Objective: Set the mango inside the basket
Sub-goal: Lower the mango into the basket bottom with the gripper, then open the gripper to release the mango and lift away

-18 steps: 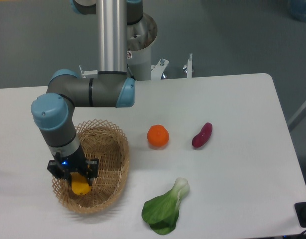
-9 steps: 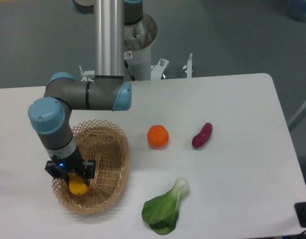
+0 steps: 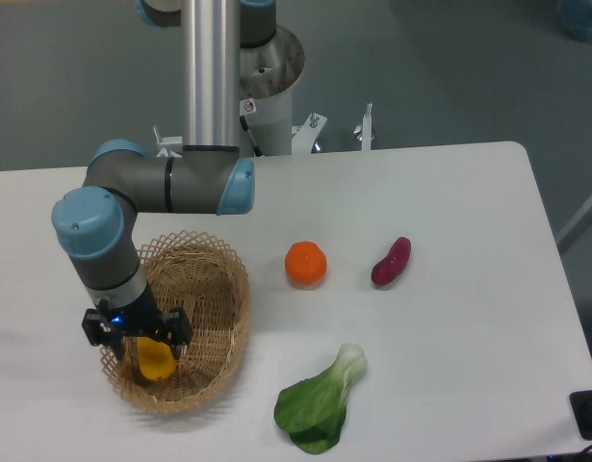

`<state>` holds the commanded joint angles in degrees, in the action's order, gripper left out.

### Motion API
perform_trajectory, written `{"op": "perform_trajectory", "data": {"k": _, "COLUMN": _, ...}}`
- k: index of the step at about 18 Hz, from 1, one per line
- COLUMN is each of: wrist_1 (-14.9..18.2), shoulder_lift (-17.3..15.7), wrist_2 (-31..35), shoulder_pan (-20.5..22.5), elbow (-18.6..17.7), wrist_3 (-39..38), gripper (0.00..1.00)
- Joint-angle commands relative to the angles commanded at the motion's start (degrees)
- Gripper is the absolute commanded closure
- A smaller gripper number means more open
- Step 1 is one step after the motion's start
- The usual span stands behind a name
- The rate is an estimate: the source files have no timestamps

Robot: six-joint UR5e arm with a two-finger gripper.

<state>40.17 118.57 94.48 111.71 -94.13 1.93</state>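
The yellow-orange mango (image 3: pixel 156 359) lies inside the light tan wicker basket (image 3: pixel 211 289), at its front left end. My gripper (image 3: pixel 138 333) points straight down over that end of the basket, directly above the mango. Its jaws stand spread apart on either side of the fruit, so the gripper is open. The gripper body hides the mango's upper part.
A round orange (image 3: pixel 305 263) and a purple sweet potato (image 3: pixel 391 261) lie right of the basket at mid-table. A green bok choy (image 3: pixel 319 404) lies near the front edge. The arm's base column (image 3: pixel 215 77) rises behind the basket.
The gripper shifted slightly left and toward the basket's front end, and its jaws spread wider. The mango now sits lower in the basket, free of the fingers.
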Motion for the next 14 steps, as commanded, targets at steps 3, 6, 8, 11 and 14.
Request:
{"op": "perform_trajectory", "data": {"k": 3, "wrist_1": 0.26, "shoulder_lift": -0.88, "wrist_2": 0.35, "shoulder_pan": 1.57, "elbow": 0.61, "wrist_3": 1.58, "gripper": 0.00}}
{"op": "perform_trajectory", "data": {"k": 6, "wrist_1": 0.96, "shoulder_lift": -4.12, "wrist_2": 1.58, "shoulder_pan": 5.08, "elbow": 0.62, "wrist_3": 3.77, "gripper": 0.00}}
{"op": "perform_trajectory", "data": {"k": 8, "wrist_1": 0.97, "shoulder_lift": -5.71, "wrist_2": 1.50, "shoulder_pan": 7.02, "elbow": -0.09, "wrist_3": 7.63, "gripper": 0.00}}
{"op": "perform_trajectory", "data": {"k": 11, "wrist_1": 1.23, "shoulder_lift": -7.12, "wrist_2": 1.58, "shoulder_pan": 10.10, "elbow": -0.26, "wrist_3": 9.58, "gripper": 0.00}}
{"op": "perform_trajectory", "data": {"k": 14, "wrist_1": 4.30, "shoulder_lift": -8.44, "wrist_2": 1.32, "shoulder_pan": 13.09, "elbow": 0.52, "wrist_3": 12.91, "gripper": 0.00}}
